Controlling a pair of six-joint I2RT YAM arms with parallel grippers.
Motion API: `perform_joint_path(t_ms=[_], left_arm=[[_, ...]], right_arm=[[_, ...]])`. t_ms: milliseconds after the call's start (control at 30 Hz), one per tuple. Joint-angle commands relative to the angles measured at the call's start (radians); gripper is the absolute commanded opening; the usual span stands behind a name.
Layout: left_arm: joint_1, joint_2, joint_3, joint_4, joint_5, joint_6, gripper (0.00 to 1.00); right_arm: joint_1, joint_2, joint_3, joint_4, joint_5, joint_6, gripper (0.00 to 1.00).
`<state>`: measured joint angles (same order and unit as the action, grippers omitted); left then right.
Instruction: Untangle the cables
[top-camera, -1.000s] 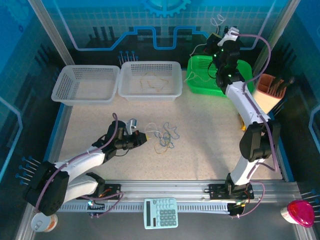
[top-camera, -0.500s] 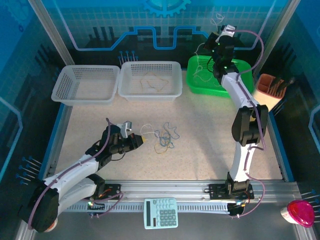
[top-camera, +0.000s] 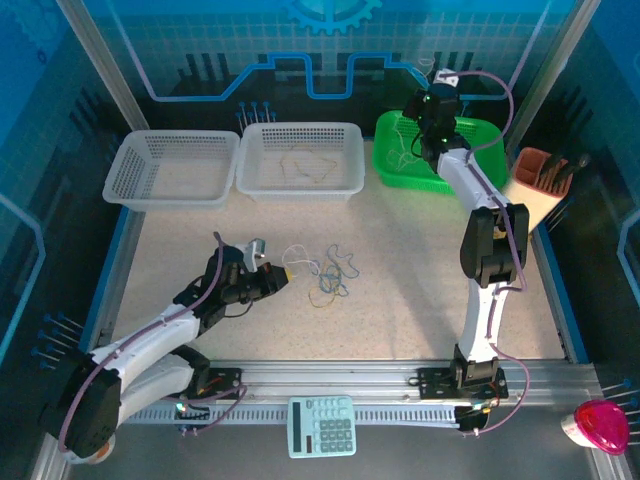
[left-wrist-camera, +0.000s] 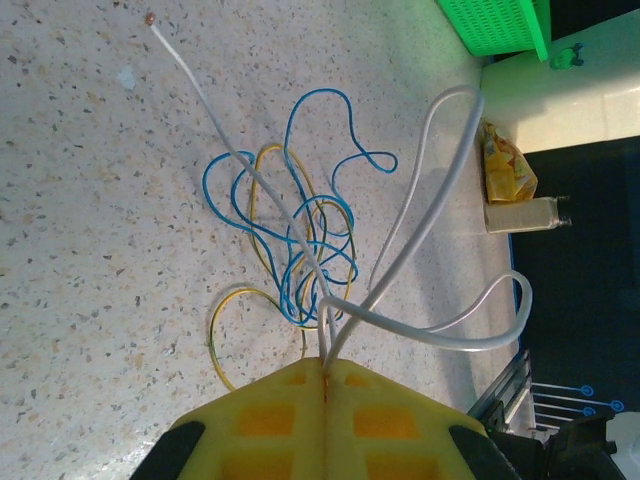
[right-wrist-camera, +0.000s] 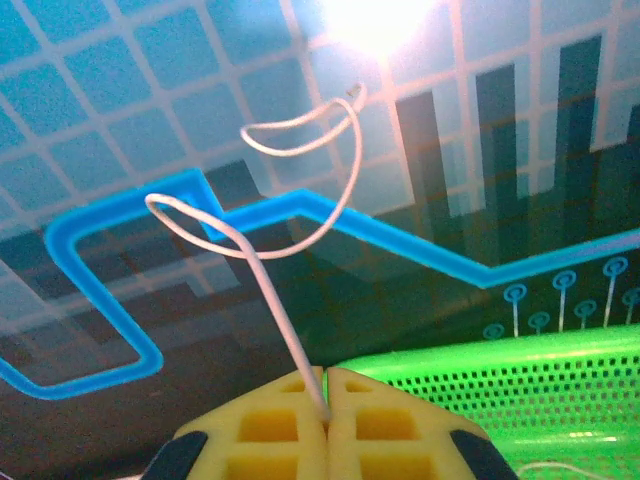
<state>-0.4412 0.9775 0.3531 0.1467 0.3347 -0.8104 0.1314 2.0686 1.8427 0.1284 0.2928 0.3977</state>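
A tangle of blue and yellow cables (left-wrist-camera: 300, 240) lies on the speckled table, mid-table in the top view (top-camera: 330, 278). My left gripper (left-wrist-camera: 325, 368) is shut on a white cable (left-wrist-camera: 420, 215) that loops out of that tangle; in the top view it sits just left of the pile (top-camera: 283, 276). My right gripper (right-wrist-camera: 327, 378) is shut on another white cable (right-wrist-camera: 272, 295), which curls upward in the air. It hangs high at the back over the green basket (top-camera: 487, 135), whose rim shows in the right wrist view (right-wrist-camera: 520, 385).
White cables (top-camera: 405, 155) lie in the green basket. The middle white basket (top-camera: 300, 128) holds yellowish cables (top-camera: 303, 165); another white basket (top-camera: 175, 165) stands left of it. A tool cup (top-camera: 545, 175) stands at the right. A calculator (top-camera: 322, 425) lies by the near rail.
The right arm has lowered its gripper and white cable over the green basket. The left gripper has barely moved, still holding its white cable.
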Motion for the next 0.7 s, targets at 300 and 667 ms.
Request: perform_joint_path(t_ms=[300, 667], left_arm=[[0.007, -0.027, 0.023, 0.013, -0.002, 0.001, 0.00], [0.007, -0.129, -0.022, -0.042, -0.025, -0.016, 0.00]], right_arm=[[-0.009, -0.036, -0.129, -0.028, 0.011, 0.044, 0.00], [-0.009, -0.050, -0.279, -0.075, 0.039, 0.079, 0.00]])
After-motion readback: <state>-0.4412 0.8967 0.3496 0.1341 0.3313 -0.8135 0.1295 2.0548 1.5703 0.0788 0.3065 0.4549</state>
